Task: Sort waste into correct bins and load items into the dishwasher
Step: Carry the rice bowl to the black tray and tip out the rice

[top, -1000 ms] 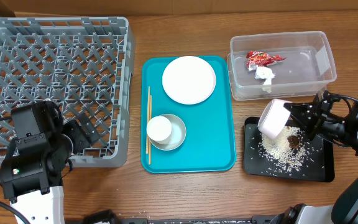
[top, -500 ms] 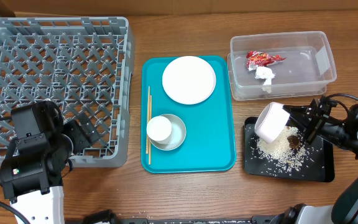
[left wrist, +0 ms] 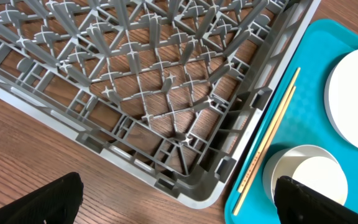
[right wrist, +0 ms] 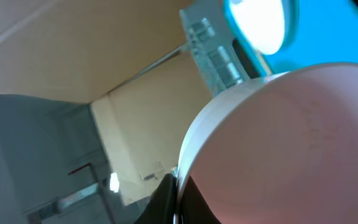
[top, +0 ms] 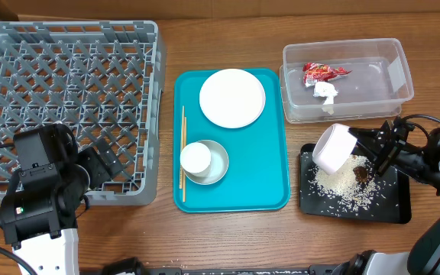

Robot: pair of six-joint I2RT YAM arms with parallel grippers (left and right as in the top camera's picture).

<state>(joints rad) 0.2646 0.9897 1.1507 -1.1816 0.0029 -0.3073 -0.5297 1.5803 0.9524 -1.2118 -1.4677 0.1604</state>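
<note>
My right gripper is shut on the rim of a white bowl, held tipped on its side above the black tray, where white rice grains and dark brown scraps lie. The bowl's inside fills the lower right of the right wrist view. The clear tub holds the red wrapper and white tissue. On the teal tray are a white plate, a white cup in a bowl and chopsticks. My left gripper is open over the grey rack.
The rack's near corner, the chopsticks and the cup in its bowl show in the left wrist view. Bare wooden table lies in front of the rack and the trays.
The right gripper has shifted the tipped bowl slightly left over the black tray. The left arm has not moved.
</note>
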